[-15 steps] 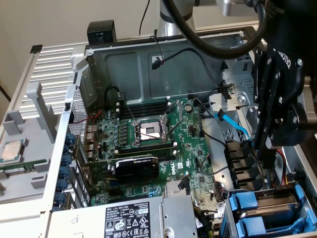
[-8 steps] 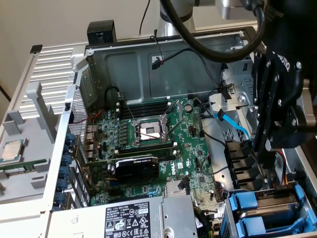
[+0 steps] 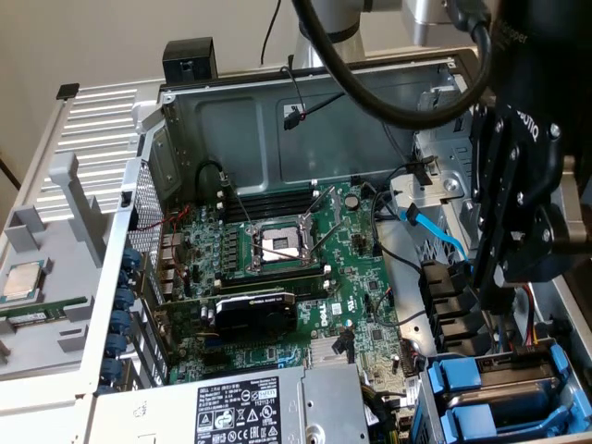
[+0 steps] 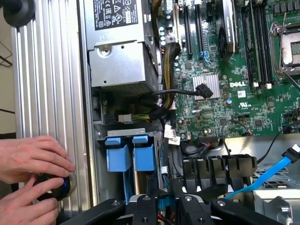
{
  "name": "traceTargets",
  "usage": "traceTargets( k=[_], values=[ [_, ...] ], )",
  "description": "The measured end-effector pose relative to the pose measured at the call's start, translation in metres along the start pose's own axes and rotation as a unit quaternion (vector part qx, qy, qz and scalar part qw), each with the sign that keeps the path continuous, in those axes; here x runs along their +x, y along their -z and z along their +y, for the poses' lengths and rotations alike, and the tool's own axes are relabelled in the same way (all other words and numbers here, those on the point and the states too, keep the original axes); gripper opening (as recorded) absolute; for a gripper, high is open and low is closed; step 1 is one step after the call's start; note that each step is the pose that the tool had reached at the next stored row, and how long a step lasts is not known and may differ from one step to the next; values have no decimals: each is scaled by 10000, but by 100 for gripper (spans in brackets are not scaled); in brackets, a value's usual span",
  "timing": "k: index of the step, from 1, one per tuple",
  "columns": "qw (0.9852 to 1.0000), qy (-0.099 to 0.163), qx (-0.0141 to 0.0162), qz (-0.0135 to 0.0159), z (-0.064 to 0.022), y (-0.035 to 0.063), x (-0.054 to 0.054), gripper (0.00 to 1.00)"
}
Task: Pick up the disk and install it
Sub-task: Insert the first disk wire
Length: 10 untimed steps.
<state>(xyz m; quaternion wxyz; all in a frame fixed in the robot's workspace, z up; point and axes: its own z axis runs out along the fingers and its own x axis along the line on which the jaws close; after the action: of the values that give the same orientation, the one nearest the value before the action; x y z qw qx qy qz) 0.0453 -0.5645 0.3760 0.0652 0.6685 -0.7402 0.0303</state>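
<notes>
The open computer case (image 3: 277,120) lies on its side. At its near right corner, blue carrier frames (image 3: 481,384) sit side by side in the drive bay, with a silver-grey disk (image 3: 518,388) between them. The wrist view shows the same two blue frames (image 4: 117,154) upright in the bay. I cannot tell which of them the task's disk is. My black gripper (image 3: 488,305) hangs just above the bay, beside the black drive slots (image 3: 449,305). In the wrist view the gripper (image 4: 164,199) is a short way from the blue frames, and I see nothing held in it.
The green motherboard (image 3: 305,277) holds an open processor socket (image 3: 277,245) and a black graphics card (image 3: 254,310). A power supply (image 3: 268,407) fills the near edge. A blue cable (image 3: 435,231) crosses near the arm. A person's hands (image 4: 33,164) hold a black knob outside the case.
</notes>
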Motion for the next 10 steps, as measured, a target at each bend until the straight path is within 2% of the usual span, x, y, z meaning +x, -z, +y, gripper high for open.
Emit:
traceTargets(
  k=[10],
  values=[
    [10000, 0, 0, 0, -1, -14, -2, 23]
  ],
)
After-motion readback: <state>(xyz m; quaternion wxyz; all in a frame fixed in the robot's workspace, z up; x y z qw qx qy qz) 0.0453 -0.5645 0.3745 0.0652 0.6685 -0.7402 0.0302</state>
